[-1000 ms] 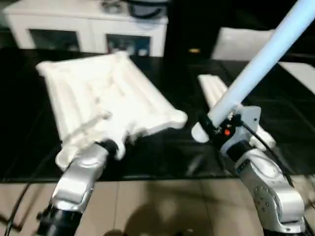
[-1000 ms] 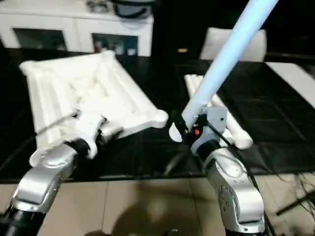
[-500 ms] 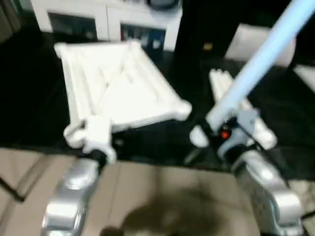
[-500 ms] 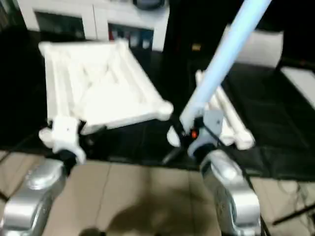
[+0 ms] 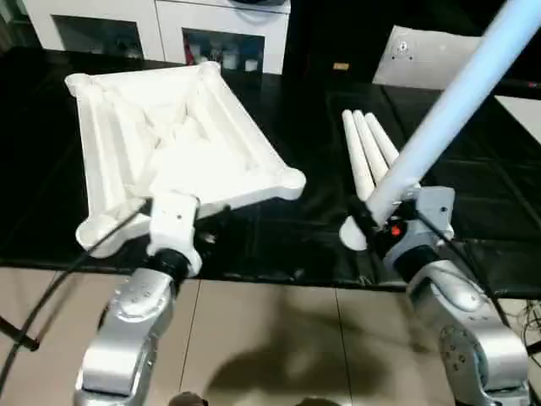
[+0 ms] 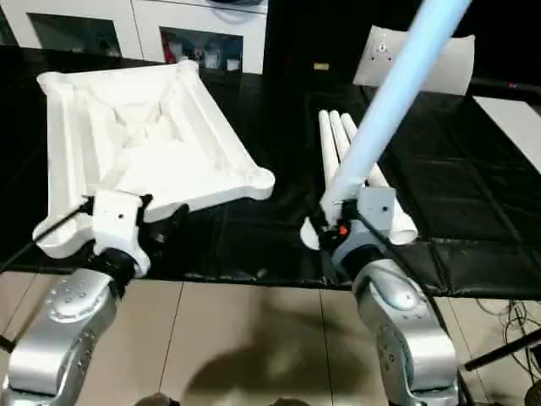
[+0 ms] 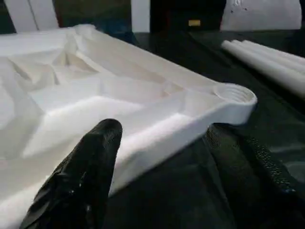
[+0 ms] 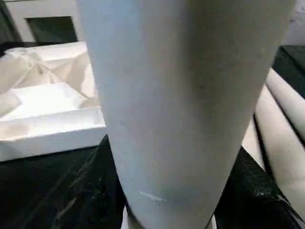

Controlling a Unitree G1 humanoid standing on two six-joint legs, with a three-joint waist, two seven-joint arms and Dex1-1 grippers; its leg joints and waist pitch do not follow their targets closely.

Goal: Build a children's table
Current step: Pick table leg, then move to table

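Note:
The children's table tabletop lies upside down on the black table, ribbed underside up, with round sockets at its corners. My left gripper is open at its near long edge, one finger over the rim and the other beside it above the black surface. The near corner socket lies just ahead of it. My right gripper is shut on a long white leg that slants up and to the right. Three more legs lie side by side to the right of the tabletop.
A white cabinet with dark compartments stands behind the black table. A white pillow-like slab sits at the back right. Tiled floor runs along the table's near edge, and a thin cable trails from my left arm.
The camera has shifted and tilted. My left forearm has swung from a slant to pointing straight at the tabletop's near edge. The right gripper keeps the same hold on the leg.

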